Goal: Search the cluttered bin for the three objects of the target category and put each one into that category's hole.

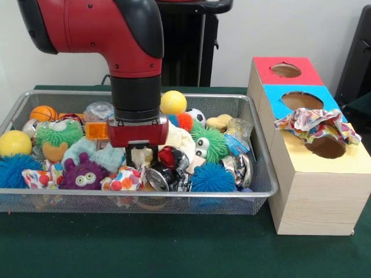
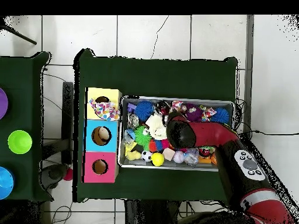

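Note:
The wire mesh bin (image 1: 262,152) is full of toys; it also shows in the overhead view (image 2: 181,98). My gripper (image 1: 142,157) is down in the clutter at the bin's middle, and its fingers are open. One printed cloth piece (image 1: 313,123) lies draped on the yellow-topped box, over the far edge of its hole (image 1: 328,148); the overhead view shows this cloth piece (image 2: 105,109) too. Two more printed cloth pieces lie at the bin's front, one (image 1: 39,176) at the left and one (image 1: 123,178) just left of my gripper. In the overhead view my arm (image 2: 198,134) hides the gripper.
The blue-topped box (image 1: 278,107) and the red-topped box (image 1: 264,66) stand behind the yellow one. The bin holds a yellow ball (image 1: 173,102), a basketball (image 1: 43,113), blue spiky balls (image 1: 212,177), a purple plush (image 1: 84,174) and green fuzzy toys (image 1: 207,142). A side table holds coloured bowls (image 2: 19,142).

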### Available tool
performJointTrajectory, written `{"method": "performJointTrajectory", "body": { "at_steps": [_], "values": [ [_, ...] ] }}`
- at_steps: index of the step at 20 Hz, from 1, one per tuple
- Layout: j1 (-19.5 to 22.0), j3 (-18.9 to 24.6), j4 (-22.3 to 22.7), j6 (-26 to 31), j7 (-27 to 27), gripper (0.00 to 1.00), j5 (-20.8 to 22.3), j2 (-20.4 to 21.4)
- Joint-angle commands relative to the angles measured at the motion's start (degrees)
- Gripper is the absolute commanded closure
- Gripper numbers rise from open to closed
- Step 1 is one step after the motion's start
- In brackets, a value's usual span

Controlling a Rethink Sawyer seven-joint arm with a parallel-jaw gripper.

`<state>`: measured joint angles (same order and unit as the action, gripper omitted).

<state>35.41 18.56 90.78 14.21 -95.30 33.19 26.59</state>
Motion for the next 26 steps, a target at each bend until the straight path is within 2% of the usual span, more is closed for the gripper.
{"method": "performJointTrajectory", "body": {
  "at_steps": [1,9,10,14,16,23,24,26],
  "values": [
    [0.81,1.23,-4.22,8.71,14.0,1.0,8.15,-0.44],
    [2.39,3.9,-4.0,9.48,13.92,1.0,11.28,1.0],
    [2.84,4.6,-3.8,8.84,13.33,0.0,12.13,1.01],
    [3.22,5.71,-3.5,7.12,12.3,0.0,12.41,0.91],
    [3.38,5.54,-3.19,6.36,9.03,0.0,11.09,1.08],
    [3.94,5.87,-2.71,6.37,6.78,0.0,10.03,1.25],
    [4.14,6.12,-2.63,5.98,6.21,1.0,9.75,1.19],
    [4.76,6.44,-2.2,4.12,4.46,1.0,9.26,0.94]
  ]
}}
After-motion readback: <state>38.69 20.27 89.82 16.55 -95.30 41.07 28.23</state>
